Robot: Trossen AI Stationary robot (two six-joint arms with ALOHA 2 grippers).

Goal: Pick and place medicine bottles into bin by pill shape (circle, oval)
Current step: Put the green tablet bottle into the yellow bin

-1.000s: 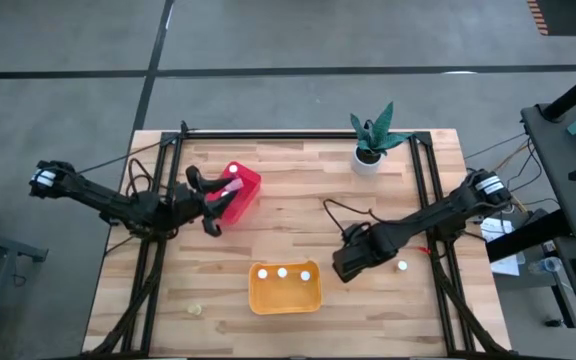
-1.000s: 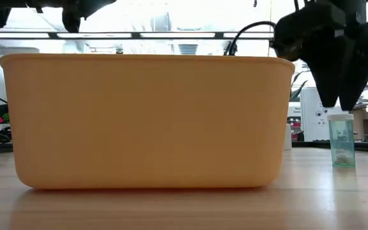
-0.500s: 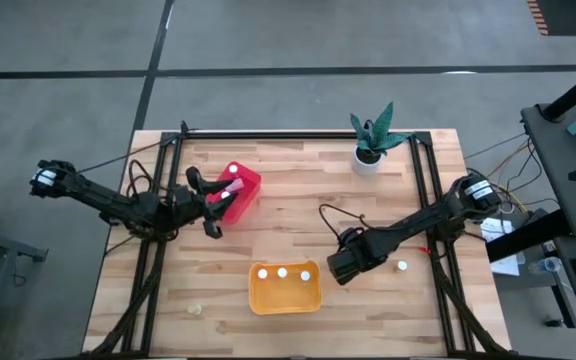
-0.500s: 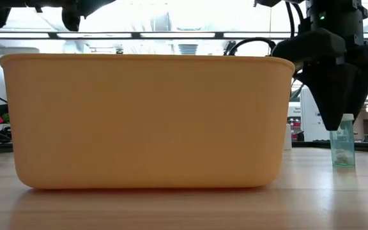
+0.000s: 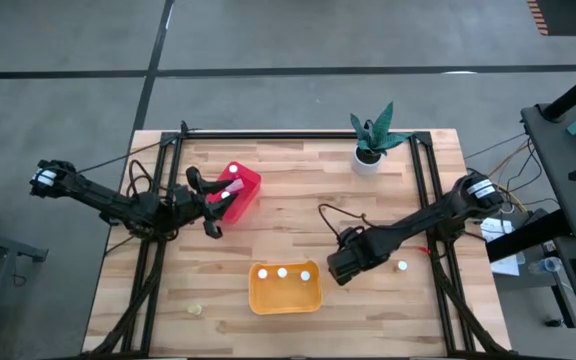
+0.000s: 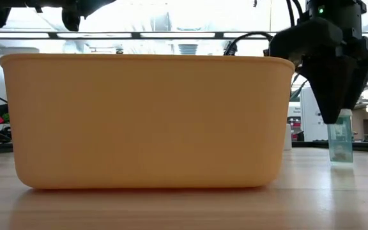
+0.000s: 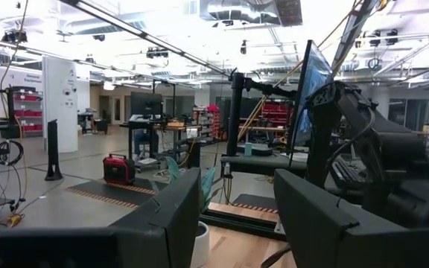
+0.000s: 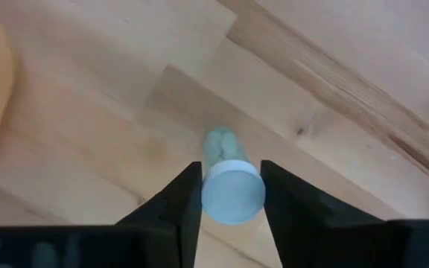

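Observation:
My right gripper (image 5: 340,268) stands just right of the yellow-orange bin (image 5: 285,298), fingers pointing down, shut on a small pale bottle with a white cap (image 8: 233,192). The same bottle shows in the low view (image 6: 340,144). The bin holds three white-capped bottles (image 5: 282,272). Another bottle (image 5: 402,266) stands on the table to the right. My left gripper (image 5: 212,205) is open and empty beside the red bin (image 5: 240,188), well above the table (image 7: 237,190). My right gripper pinches the bottle's white cap (image 8: 233,195) between its two fingers (image 8: 187,195), coming from above and pointing down. The bottle hangs upright below the fingertips (image 6: 340,147). I cannot tell whether its base touches the table.
A white pot with a green plant (image 5: 368,155) stands at the far right. A small pale object (image 5: 196,310) lies near the front left. Dark frame rails (image 5: 423,190) run along both sides of the table. Bare wood lies between the two bins.
My right gripper has moved a little toward the table's left edge and come down over the bottle's cap. The bottle has shifted slightly toward the yellow-orange bin.

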